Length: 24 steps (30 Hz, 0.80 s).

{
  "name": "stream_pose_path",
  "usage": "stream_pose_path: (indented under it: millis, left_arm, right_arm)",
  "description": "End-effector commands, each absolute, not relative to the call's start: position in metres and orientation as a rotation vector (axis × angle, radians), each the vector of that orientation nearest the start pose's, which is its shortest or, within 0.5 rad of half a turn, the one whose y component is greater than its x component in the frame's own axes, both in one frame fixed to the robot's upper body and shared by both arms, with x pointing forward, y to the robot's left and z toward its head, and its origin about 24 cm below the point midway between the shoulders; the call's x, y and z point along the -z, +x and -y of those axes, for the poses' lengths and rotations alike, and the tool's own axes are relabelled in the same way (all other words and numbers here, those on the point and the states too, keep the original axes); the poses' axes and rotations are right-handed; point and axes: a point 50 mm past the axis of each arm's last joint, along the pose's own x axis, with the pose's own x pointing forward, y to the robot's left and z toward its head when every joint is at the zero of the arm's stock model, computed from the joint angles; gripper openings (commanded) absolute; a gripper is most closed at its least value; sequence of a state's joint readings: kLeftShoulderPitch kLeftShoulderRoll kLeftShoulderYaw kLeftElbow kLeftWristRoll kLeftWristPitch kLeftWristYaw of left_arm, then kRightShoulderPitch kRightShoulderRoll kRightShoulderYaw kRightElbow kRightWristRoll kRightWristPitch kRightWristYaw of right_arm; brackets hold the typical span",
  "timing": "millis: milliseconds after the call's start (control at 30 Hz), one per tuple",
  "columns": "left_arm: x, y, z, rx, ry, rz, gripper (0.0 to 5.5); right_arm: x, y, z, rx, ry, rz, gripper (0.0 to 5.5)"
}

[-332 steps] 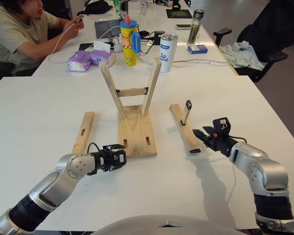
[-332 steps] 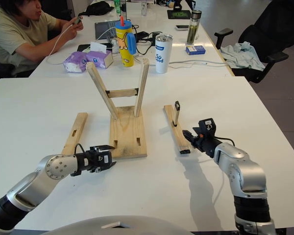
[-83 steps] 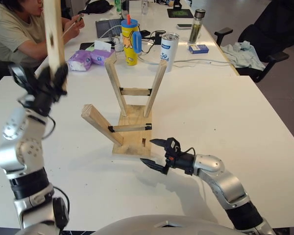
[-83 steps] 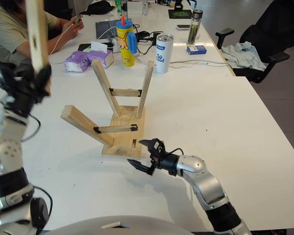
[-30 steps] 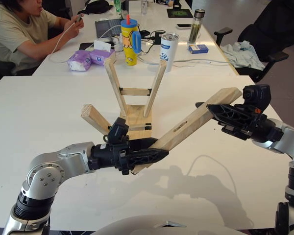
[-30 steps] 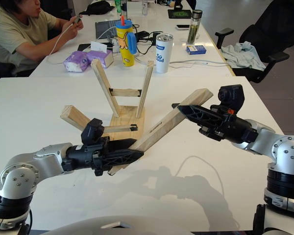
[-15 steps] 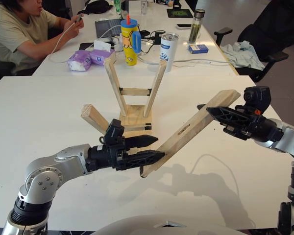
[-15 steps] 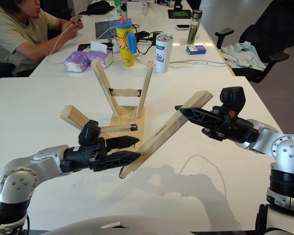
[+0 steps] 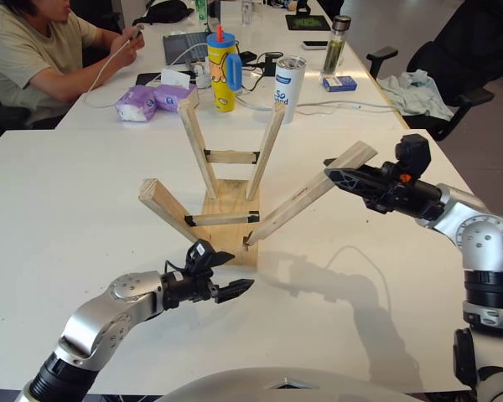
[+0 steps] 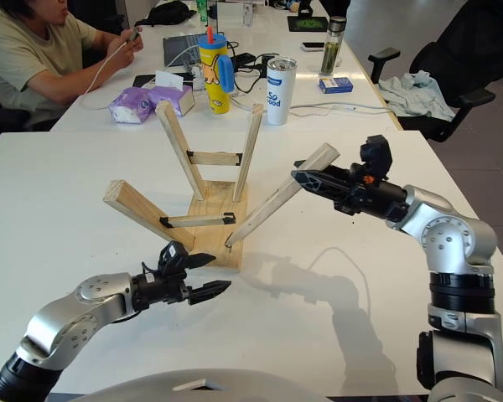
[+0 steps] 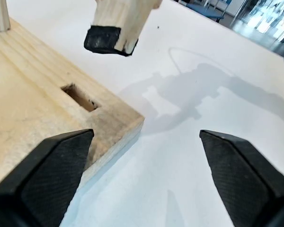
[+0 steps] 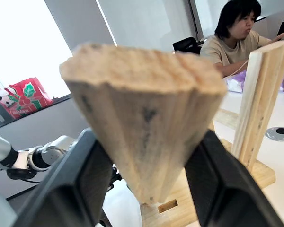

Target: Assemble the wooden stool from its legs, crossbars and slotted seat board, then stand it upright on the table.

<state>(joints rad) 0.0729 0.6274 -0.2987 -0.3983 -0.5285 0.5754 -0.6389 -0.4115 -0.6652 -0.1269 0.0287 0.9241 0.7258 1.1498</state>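
The slotted seat board lies flat on the white table. Two legs stand in its far end, joined by a crossbar. A third leg leans out to the left with a black-tipped crossbar. My right gripper is shut on the upper end of the fourth leg, which slants down to the board's near right corner; its black-tipped foot hovers just above an empty slot. My left gripper is open, low over the table just in front of the board.
On the table behind stand a yellow bottle, a white tumbler, tissue packs and a dark bottle. An office chair stands beyond the right edge. Bare tabletop lies in front and to the right.
My left gripper let go of the fourth leg's lower end and drew back toward me. My right gripper carried the leg left, bringing its foot over the board's near right corner.
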Motion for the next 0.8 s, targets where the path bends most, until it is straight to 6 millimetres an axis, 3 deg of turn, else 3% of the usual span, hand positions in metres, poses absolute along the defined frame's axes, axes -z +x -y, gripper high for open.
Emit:
stream_pose_path:
  millis: [33,267,600,800]
  left_arm:
    - [-0.036,0.186,-0.142,1.079,0.059,-0.568,4.17]
    - [-0.022,0.181,-0.151,1.089,0.112,-0.646,4.17]
    - [-0.016,0.182,-0.151,1.094,0.126,-0.657,4.17]
    - [-0.013,0.178,-0.149,1.094,0.112,-0.664,4.17]
  right_arm:
    - [-0.163,0.286,0.198,-1.336,0.293,-0.093,2.08]
    - [-0.158,0.292,0.188,-1.397,0.244,-0.111,2.08]
    - [-0.161,0.311,0.176,-1.424,0.096,-0.117,2.07]
    - [-0.166,0.300,0.164,-1.526,-0.138,-0.180,2.07]
